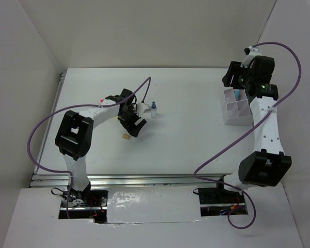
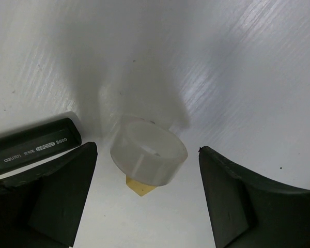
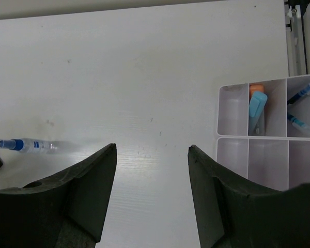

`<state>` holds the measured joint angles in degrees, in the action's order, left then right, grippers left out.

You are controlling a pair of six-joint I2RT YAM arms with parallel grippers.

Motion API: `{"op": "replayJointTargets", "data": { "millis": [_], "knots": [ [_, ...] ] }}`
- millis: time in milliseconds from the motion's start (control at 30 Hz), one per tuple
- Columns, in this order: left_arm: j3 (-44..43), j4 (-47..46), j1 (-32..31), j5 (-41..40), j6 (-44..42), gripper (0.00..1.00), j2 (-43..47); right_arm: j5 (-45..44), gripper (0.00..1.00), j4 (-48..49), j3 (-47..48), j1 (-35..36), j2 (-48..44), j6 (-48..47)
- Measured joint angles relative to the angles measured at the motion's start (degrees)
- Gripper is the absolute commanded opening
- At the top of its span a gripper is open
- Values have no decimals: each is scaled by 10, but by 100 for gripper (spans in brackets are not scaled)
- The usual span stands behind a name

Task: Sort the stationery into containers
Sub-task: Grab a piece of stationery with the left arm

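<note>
My left gripper (image 1: 133,125) is open, low over the table. In the left wrist view its jaws (image 2: 147,150) stand either side of a translucent round piece (image 2: 149,150) with the tan eraser block (image 2: 139,187) showing beneath it; the eraser also shows in the top view (image 1: 125,137). A black highlighter end (image 2: 33,145) lies by the left finger. The tiny blue-capped bottle (image 1: 153,109) lies to the right. My right gripper (image 3: 152,147) is open and empty beside the clear organiser tray (image 1: 236,114), which holds the light-blue-capped tube (image 3: 257,107) and two blue pens (image 3: 303,94).
An orange item (image 3: 256,89) lies in the tray compartment with the tube. The tray's near compartments (image 3: 267,161) hold nothing. The bottle also shows far left in the right wrist view (image 3: 26,145). A metal rail (image 1: 62,88) runs along the table's left edge.
</note>
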<state>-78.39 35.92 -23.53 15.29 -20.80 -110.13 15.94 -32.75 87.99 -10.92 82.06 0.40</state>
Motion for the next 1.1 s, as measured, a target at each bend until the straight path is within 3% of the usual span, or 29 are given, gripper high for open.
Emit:
{"op": "replayJointTargets", "data": {
  "millis": [867, 967, 1100],
  "knots": [
    [-2, 33, -2, 43, -110, 85, 1, 12, 63, -16, 0, 6, 19, 0],
    [-2, 29, -4, 41, -121, 79, 1, 13, 63, -16, 0, 7, 19, 0],
    [-2, 24, -6, 41, -130, 58, 1, 13, 63, -17, 0, 8, 19, 0]
  ]
}}
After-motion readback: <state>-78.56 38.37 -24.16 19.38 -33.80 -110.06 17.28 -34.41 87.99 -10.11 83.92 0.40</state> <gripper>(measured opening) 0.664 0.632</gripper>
